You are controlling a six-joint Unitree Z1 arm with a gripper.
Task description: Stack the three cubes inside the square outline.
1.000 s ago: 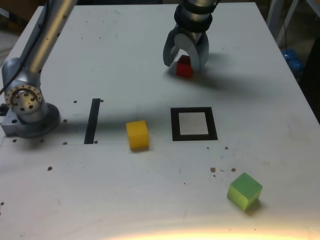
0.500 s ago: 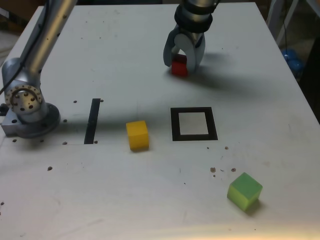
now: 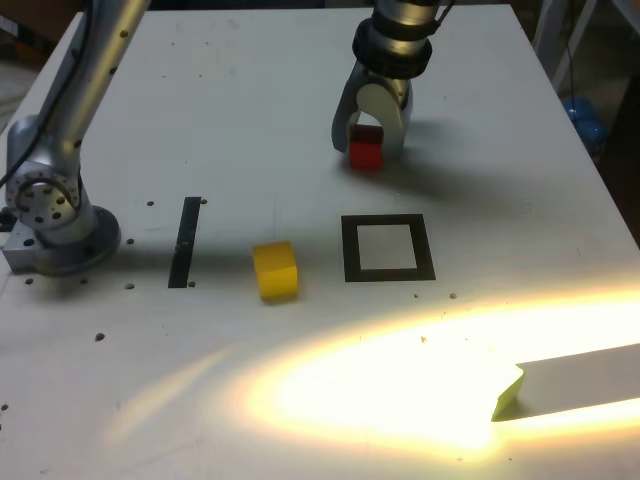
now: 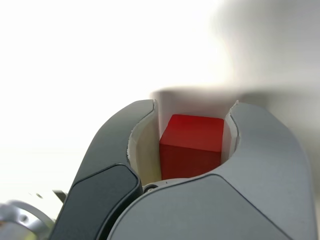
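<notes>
In the exterior view we are watching the gripper [image 3: 367,150] closing around the red cube [image 3: 366,154] at the far side of the table [image 3: 250,100], beyond the square outline [image 3: 388,248]. A second ago the jaws were standing wider around the cube; now they are sitting narrow against its sides, and the cube has shifted slightly between them. The outline is standing bare. The yellow cube [image 3: 275,270] is resting where it was, just to the exterior view's left of the outline, near the black strip [image 3: 185,241]. A bright glare is now washing across the near part of the table, and of the green cube [image 3: 507,395] we are seeing only a lit edge.

In the wrist view we are seeing the red cube [image 4: 191,146] filling the gap of the gripper [image 4: 192,150], both pads pinching its faces. We are judging the grasp made, so the lift toward the outline is coming next; nothing is stacked yet.
</notes>
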